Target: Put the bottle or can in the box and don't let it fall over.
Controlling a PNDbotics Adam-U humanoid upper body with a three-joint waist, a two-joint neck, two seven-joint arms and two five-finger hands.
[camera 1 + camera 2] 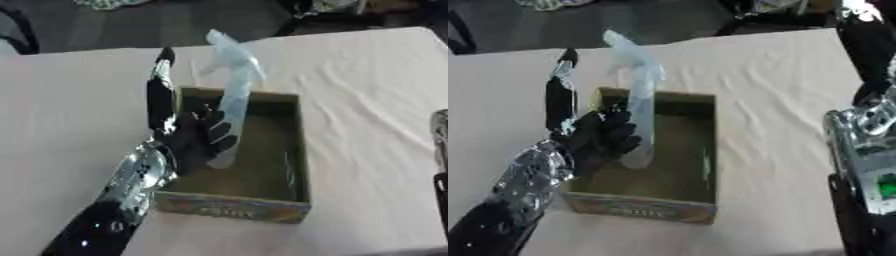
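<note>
The left hand [188,137] reaches from the lower left over the near-left wall of the box [297,150], its lower fingers in front of a clear bottle [232,107] while one finger [160,87] points straight up. The bottle stands inside the box, leaning away. The right hand [866,42] hangs at the right edge; whether its fingers are spread or closed cannot be told. A pale cloth-covered table [367,90] carries the box, with dark floor beyond.

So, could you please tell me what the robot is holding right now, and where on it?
Nothing: the left hand's lower fingers are in front of a clear bottle, which stands base down inside the box. One finger points straight up, off the bottle.
</note>
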